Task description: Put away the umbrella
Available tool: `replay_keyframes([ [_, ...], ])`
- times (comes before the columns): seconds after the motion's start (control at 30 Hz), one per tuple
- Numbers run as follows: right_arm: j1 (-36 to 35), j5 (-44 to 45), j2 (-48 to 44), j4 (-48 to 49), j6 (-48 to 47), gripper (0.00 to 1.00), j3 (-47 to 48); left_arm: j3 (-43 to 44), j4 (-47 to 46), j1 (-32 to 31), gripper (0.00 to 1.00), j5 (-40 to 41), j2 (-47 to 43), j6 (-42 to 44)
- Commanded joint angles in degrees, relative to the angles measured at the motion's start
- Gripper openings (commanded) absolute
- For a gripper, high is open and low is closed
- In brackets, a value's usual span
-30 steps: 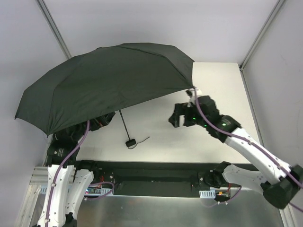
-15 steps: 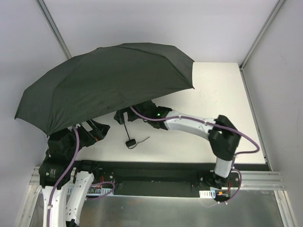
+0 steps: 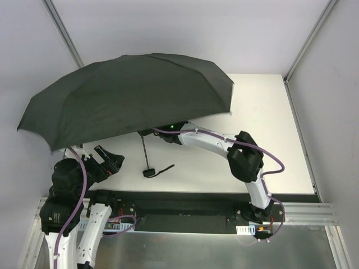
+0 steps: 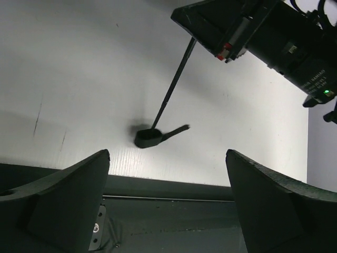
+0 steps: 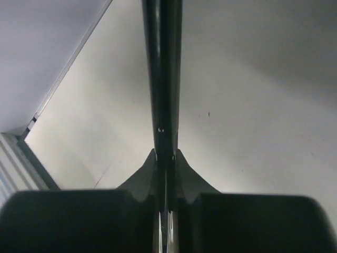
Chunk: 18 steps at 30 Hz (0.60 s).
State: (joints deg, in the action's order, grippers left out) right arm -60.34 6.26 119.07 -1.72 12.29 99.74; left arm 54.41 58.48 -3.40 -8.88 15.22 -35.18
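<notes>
The flat white table [image 3: 263, 112] fills the middle of the enclosure, with grey walls around it. Over its left half spreads the black fabric folding umbrella [image 3: 129, 95], fully open. Its canopy tilts down toward the left and reaches out past the table's left edge, hiding most of what lies below it.

The white right arm [image 3: 224, 147] stretches from its base at the near edge across to the left and under the canopy's rim. Its black two-finger right gripper [image 5: 166, 161] is clamped tight on the umbrella's shaft; in the wrist view the fingers press against the rod from both sides with no gap between. The left arm [image 3: 67, 196] stands folded at the near left corner, partly under the canopy. Its left gripper [image 4: 167, 155] is spread wide and holds nothing; the two dark fingers [image 4: 68, 195] frame the view well apart, aimed toward the handle end of the umbrella.

The thin black metal shaft [image 4: 171, 95] slants down from the right gripper toward the near edge of the table. At its lower end sits the small black knob handle [image 4: 146, 138], down at the table surface near the front edge; I cannot tell whether it touches. A short black wrist cord [image 4: 176, 130] trails from the knob to the right.
</notes>
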Motion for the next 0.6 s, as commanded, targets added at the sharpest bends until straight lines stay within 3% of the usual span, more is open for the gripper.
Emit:
replay_keyframes([
  [0.0,2.2,-2.4,-10.2,-6.7,6.7,0.0,2.9,2.1,-1.3,-0.3,0.89,0.4,2.5,-0.1],
  [0.1,5.0,-8.3,-16.0,-10.3,9.8,0.0,2.0,0.7,-5.9,-0.3,0.87,-5.2,4.2,-1.5],
  [0.27,11.6,-20.1,-25.6,-12.3,20.7,0.0,-5.2,-1.1,-18.3,-0.3,0.8,-21.8,10.2,-6.3],
  [0.4,16.3,-27.1,-32.9,-9.5,26.5,0.0,-13.4,-5.2,-35.8,-0.6,0.82,-33.6,13.8,-16.9],
  [0.5,18.8,-30.5,-38.4,-2.3,30.2,0.0,-20.3,-5.4,-45.0,-3.4,0.84,-37.2,18.2,-22.6],
  [0.57,20.5,-32.4,-40.7,1.0,32.0,0.0,-22.5,-2.7,-46.3,-8.6,0.84,-35.3,22.3,-22.0],
])
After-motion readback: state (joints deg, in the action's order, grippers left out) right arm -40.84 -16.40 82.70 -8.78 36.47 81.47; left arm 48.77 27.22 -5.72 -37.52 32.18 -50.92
